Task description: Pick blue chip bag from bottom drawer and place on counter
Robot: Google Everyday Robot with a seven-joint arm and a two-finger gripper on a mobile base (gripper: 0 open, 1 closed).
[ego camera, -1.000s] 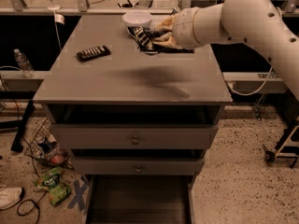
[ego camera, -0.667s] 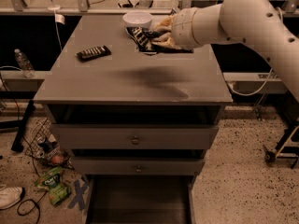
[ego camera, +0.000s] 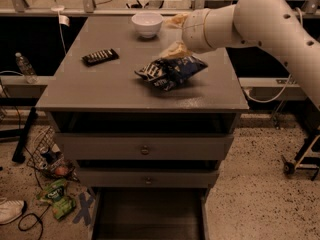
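Observation:
The blue chip bag [ego camera: 170, 72] lies crumpled on the counter [ego camera: 100, 89], right of its middle and toward the front. My gripper [ego camera: 175, 34] is just behind and above the bag, its white arm reaching in from the right. Its tan fingers [ego camera: 176, 50] are spread, and the lower one sits at the bag's back edge; the bag is not between them. The bottom drawer [ego camera: 150, 216] is pulled open at the foot of the cabinet. Its dark interior shows nothing inside.
A white bowl [ego camera: 147, 24] stands at the back of the counter and a black remote [ego camera: 100, 57] lies at the left. Two knobbed drawers are shut below. On the floor at the left are a green snack bag [ego camera: 57, 198], a wire basket, a shoe and cables.
The bag was held between the fingers near the bowl. It now lies on the counter in front of the gripper, and the fingers have spread apart.

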